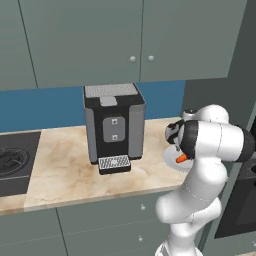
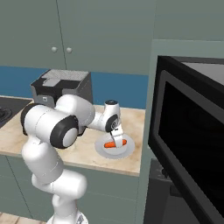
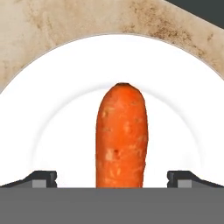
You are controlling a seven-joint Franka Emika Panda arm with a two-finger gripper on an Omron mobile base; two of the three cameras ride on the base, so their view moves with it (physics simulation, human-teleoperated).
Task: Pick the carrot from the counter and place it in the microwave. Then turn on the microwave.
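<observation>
Here the gripper (image 3: 112,180) is wide open, holding nothing; the carrot (image 3: 122,136), pointing to 12 o'clock on the plate (image 3: 52,100), may roll away if pinched off-centre.

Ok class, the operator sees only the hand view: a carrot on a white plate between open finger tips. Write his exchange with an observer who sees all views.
Operator: Where on the worktop does this plate stand?
Observer: The plate sits near the right end of the counter.
Operator: And where is the microwave from there?
Observer: The microwave is to the plate's right, past the counter's end and higher than the worktop.
</observation>
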